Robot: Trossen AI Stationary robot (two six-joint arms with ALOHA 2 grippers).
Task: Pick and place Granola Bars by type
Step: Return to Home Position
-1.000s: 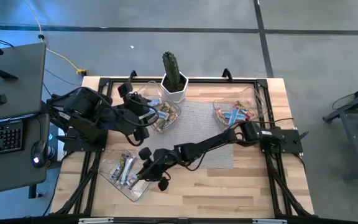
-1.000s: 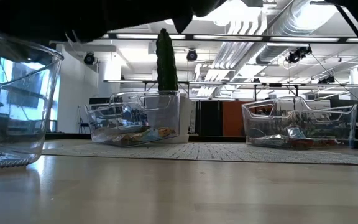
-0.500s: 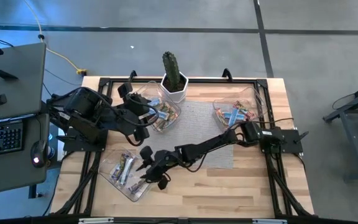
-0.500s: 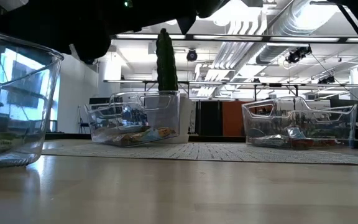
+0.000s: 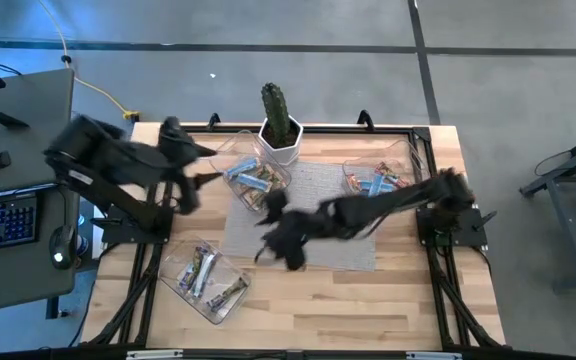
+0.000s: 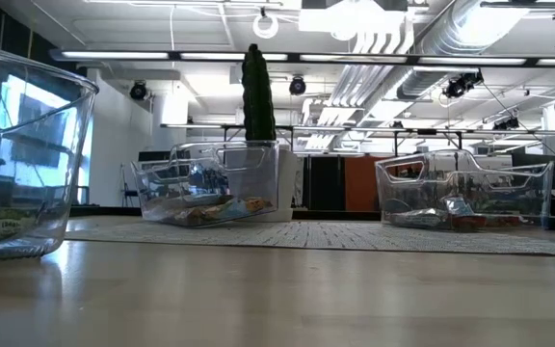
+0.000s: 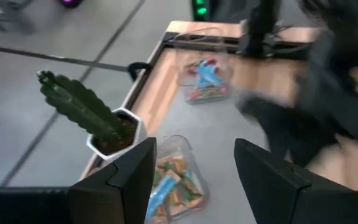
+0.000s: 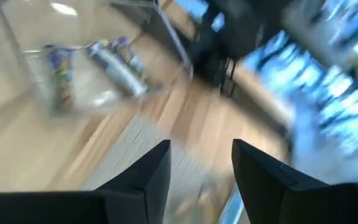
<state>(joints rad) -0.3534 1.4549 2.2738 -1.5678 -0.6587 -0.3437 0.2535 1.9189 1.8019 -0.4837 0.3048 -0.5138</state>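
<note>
Granola bars lie sorted in three clear tubs. White and dark purple bars are in the near-left tub. Blue and tan bars fill the far tub beside the cactus. Mixed bars sit in the right tub. My left gripper is open and empty, left of the far tub, whose bars show between its fingers. My right gripper hovers blurred over the grey mat, open and empty, with the purple bars beyond it.
A potted cactus stands at the mat's far edge, next to the far tub. The grey mat covers the table's middle. A black frame runs round the tabletop. A keyboard and a side desk lie left of the table.
My right gripper has risen from above the near-left tub and swung fast toward the table's right and far side, over the mat. A bar now lies in that tub that was not there before. My left arm has drawn back from the far tub toward the left edge.
</note>
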